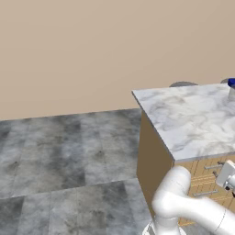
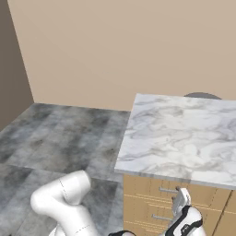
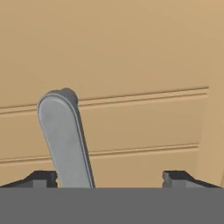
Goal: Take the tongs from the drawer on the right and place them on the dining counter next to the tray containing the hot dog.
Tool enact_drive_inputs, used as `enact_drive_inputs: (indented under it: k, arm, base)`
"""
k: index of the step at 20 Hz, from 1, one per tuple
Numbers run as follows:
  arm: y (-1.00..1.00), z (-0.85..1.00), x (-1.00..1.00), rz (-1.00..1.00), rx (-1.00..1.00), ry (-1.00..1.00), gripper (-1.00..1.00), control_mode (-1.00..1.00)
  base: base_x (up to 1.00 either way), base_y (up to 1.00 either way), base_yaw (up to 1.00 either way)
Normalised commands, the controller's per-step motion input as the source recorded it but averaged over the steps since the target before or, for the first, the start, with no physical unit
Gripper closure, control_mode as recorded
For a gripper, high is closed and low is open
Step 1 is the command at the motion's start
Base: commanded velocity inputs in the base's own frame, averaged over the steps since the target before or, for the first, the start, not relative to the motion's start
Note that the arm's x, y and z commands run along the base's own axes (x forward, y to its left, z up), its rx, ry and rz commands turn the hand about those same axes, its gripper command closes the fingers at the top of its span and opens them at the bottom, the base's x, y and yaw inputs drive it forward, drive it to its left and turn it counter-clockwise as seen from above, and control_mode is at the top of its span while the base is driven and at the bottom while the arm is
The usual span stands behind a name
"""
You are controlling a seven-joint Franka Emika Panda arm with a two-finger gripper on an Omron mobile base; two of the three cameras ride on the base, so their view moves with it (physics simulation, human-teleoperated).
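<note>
My gripper (image 3: 111,177) is open and pressed close to a tan drawer front (image 3: 131,65). A grey metal handle (image 3: 65,140) rises between the fingertips, close beside the left fingertip (image 3: 43,177). From the base views the gripper (image 2: 179,199) (image 1: 227,175) sits at the drawer fronts (image 2: 147,193) under the marble dining counter (image 1: 193,119) (image 2: 179,138). All drawers look shut, and the tongs are hidden. A sliver of bright blue shows at the counter's far right edge.
Grey stone floor (image 1: 69,151) stretches to the left of the counter, up to a beige wall. Dark round seat tops (image 1: 183,84) (image 2: 203,95) peek over the counter's far side. A pale object (image 1: 232,94) stands just below the blue sliver.
</note>
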Motion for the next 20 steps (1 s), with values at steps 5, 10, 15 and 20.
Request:
enact_drive_inputs:
  k: [5,10,15,20]
  arm:
    - [0.0,-0.38,0.33,0.0,0.0,-0.08,-1.0,-1.0]
    - [0.03,-0.22,0.26,-0.01,0.0,-0.05,1.0,-1.0]
    - [0.0,0.0,0.07,0.0,0.0,0.0,1.0,-1.0]
    - [0.0,0.0,0.0,0.0,0.0,0.0,1.0,-1.0]
  base:
    - [0.0,0.0,0.0]
    - [0.0,0.0,0.0]
    - [0.0,0.0,0.0]
    - [0.0,0.0,0.0]
